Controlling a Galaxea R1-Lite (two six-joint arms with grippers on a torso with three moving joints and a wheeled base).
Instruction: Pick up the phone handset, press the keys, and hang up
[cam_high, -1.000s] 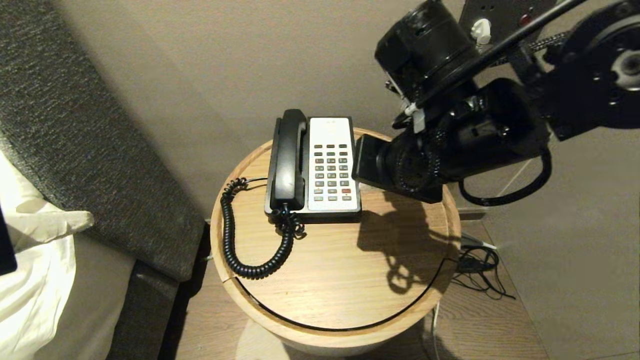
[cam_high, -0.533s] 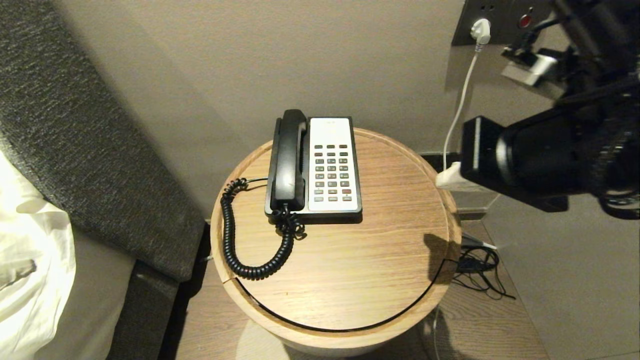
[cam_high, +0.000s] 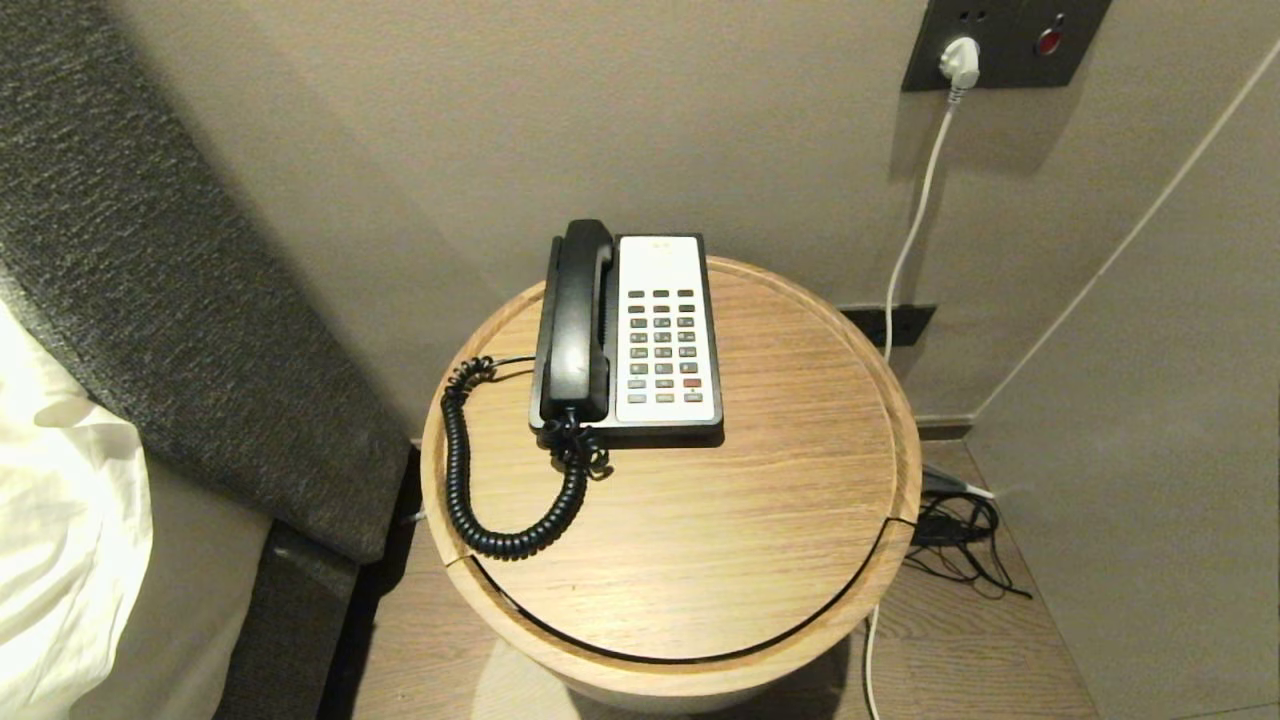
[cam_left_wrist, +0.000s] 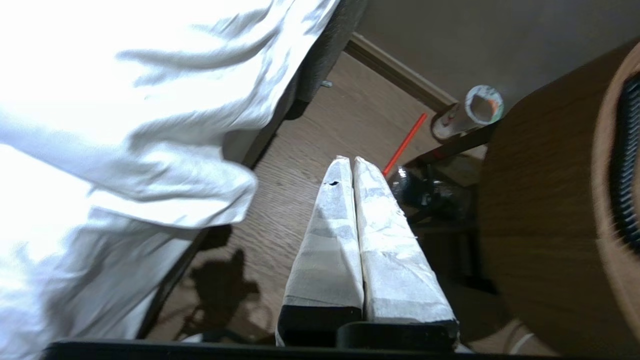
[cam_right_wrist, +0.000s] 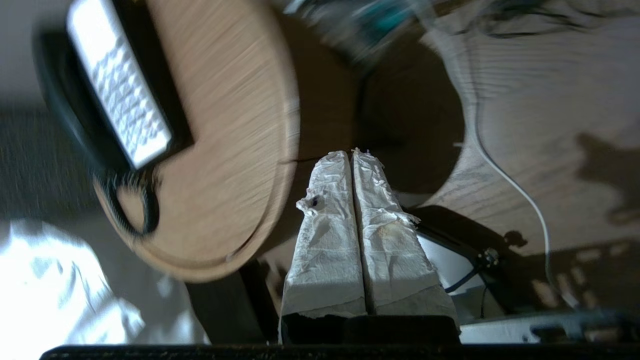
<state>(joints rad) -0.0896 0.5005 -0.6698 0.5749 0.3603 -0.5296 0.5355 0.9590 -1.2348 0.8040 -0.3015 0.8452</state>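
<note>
On the round wooden bedside table (cam_high: 700, 540), the phone handset (cam_high: 577, 320) is lying cradled beside the keys (cam_high: 663, 345); I am judging everything done; left gripper (cam_left_wrist: 349, 161) and right gripper (cam_right_wrist: 350, 154) are hanging off-table, fingers pressed together, holding nothing.

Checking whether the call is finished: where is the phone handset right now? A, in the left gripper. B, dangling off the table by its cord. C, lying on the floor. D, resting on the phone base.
D: the phone handset lies on the phone base, beside the keys.
</note>
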